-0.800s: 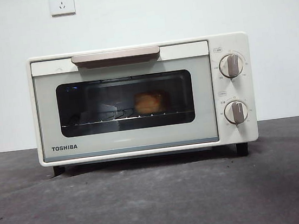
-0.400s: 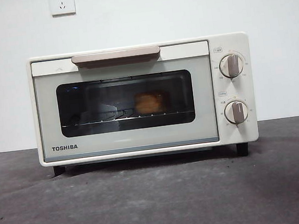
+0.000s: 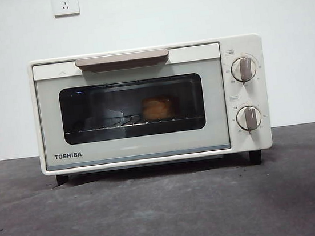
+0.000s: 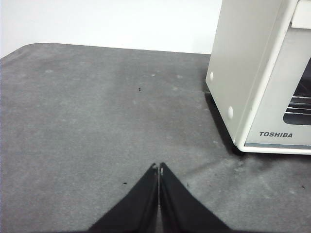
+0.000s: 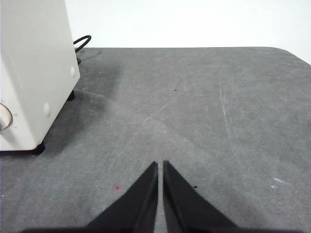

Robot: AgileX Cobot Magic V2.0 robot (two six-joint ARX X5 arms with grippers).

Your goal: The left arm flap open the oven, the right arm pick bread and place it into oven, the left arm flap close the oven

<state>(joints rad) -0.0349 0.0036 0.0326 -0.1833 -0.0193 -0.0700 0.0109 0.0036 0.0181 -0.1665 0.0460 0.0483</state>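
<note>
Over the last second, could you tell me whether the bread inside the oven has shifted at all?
No. The bread sits at the same spot on the wire rack, behind the oven window, right of centre under the handle.

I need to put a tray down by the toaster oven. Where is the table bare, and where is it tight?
The grey table is bare in front of the oven, whose door is shut with the bread inside. Bare patches also flank it: one ahead of the left gripper, one ahead of the right gripper. It is tight only behind the oven, where a black cable lies.
</note>
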